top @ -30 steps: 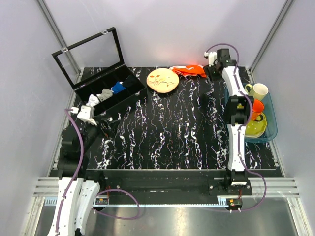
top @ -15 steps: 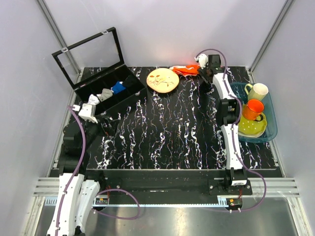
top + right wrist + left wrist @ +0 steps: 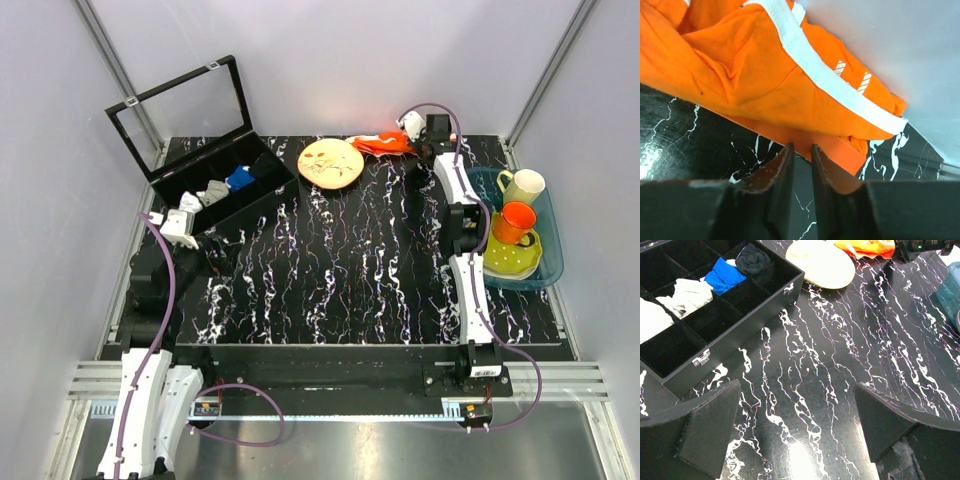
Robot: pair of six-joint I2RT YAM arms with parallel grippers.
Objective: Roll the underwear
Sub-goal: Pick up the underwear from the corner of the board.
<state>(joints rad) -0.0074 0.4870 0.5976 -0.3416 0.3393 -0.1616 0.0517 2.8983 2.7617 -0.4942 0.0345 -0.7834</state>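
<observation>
The underwear [image 3: 383, 143] is bright orange fabric with a white band, bunched at the table's back edge against the wall. It fills the top of the right wrist view [image 3: 750, 75] and shows at the top of the left wrist view [image 3: 865, 246]. My right gripper [image 3: 410, 145] sits at its right end. The jaws [image 3: 801, 147] stand almost closed, with a narrow gap showing bare table. Their tips touch the orange hem. My left gripper [image 3: 203, 238] is wide open and empty [image 3: 796, 387] over bare table at the left.
An open black compartment box [image 3: 215, 200] with small rolled garments stands at the back left. A tan plate [image 3: 331, 163] lies just left of the underwear. A blue bin [image 3: 553, 262] with an orange cup [image 3: 517, 220] and other cups stands at the right edge.
My right gripper has moved down at the back edge and now meets the underwear's right end. My left arm has shifted slightly.
</observation>
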